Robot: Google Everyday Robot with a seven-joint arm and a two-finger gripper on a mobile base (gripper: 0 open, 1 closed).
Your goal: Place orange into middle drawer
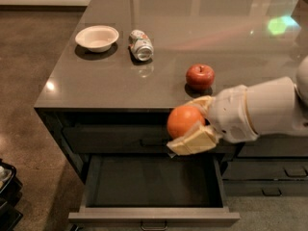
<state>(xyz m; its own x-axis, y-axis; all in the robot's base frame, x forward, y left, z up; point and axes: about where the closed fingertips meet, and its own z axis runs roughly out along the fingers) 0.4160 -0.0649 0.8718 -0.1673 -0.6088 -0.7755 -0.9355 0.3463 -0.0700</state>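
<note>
Well, the claw point(186, 124) clamps the orange point(183, 120) above the open middle drawer point(154, 183); the can's point(141, 44) label is unreadable.

A white bowl point(97, 37), a tipped can point(141, 45) and a red apple point(200, 76) sit on the grey countertop point(216, 28)

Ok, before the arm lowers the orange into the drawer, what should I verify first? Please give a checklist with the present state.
1. Orange held in the claw: ok, the claw is shut on it.
2. Middle drawer pulled open: ok.
3. Orange off the counter, in front of its front edge: ok.
4. Orange directly above the drawer opening: cannot tell, depth is unclear.
5. Apple on the counter, apart from the claw: ok.
</note>
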